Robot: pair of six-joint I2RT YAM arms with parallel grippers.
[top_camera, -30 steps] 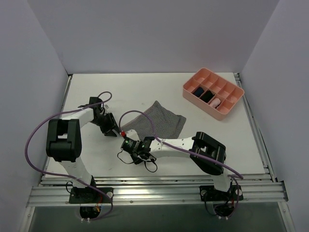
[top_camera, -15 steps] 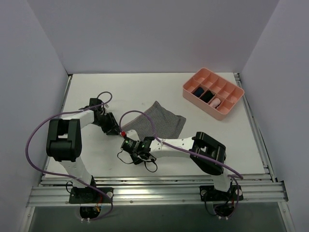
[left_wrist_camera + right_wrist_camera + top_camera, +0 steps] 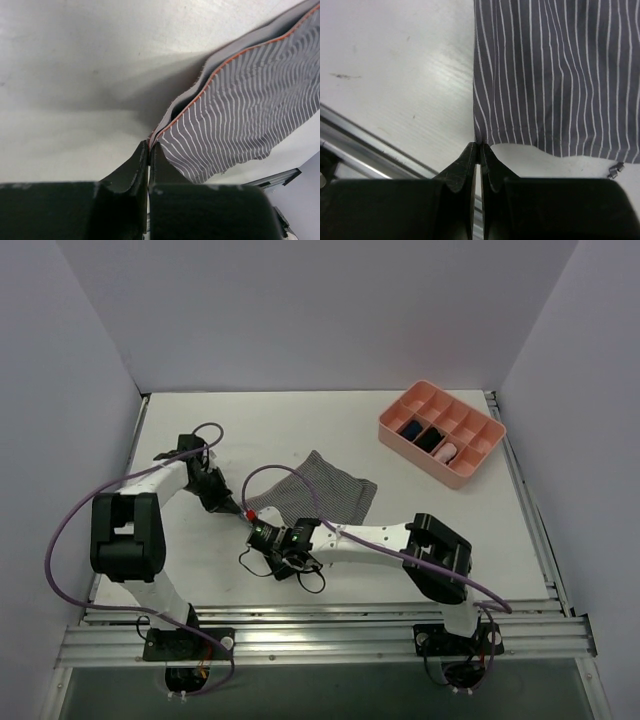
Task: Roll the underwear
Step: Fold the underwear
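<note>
The left arm [image 3: 160,478] reaches forward and bends inward, the left gripper [image 3: 149,146] held low with jaws pressed together, while the right arm [image 3: 375,535] stretches leftward across the front, the right gripper [image 3: 479,146] likewise closed tight and just beside the left one.

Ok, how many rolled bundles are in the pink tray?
3, in neighbouring near-row compartments of the pink tray: blue bundle leftmost, then black bundle, then pink bundle. The walls may hide others.
</note>
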